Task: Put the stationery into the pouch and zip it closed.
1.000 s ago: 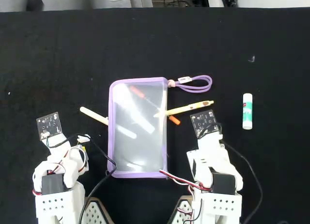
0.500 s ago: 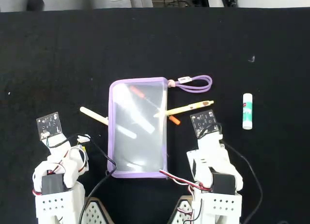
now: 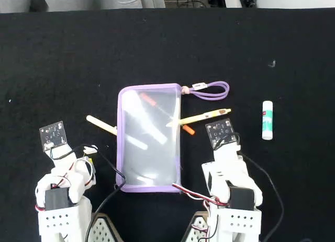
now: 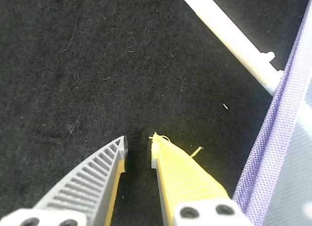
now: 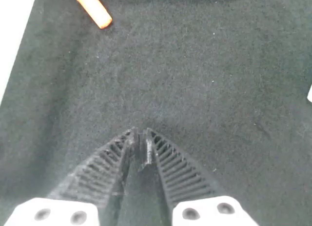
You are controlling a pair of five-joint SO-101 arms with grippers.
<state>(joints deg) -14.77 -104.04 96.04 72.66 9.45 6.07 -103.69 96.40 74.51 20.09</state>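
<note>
Your left gripper (image 4: pixel 138 140) sits low over the black cloth table (image 4: pixel 73 65), fingers a narrow gap apart and holding nothing. The clear, purple-edged zip pouch (image 4: pixel 287 138) lies just beside its yellow finger, with a cream plastic pen (image 4: pixel 229 38) ahead of the tips. Your right gripper (image 5: pixel 140 135) is closed and empty, with an orange pen tip (image 5: pixel 91 10) ahead. The white, green-labelled glue stick (image 3: pixel 267 120) lies well apart on its outer side.

We can read no words or numbers. The glue stick (image 3: pixel 267 120) at the right bears a green label, and the pouch (image 3: pixel 149 87) cord carries a white tag (image 3: pixel 199 86); the print on both is too small to read.
</note>
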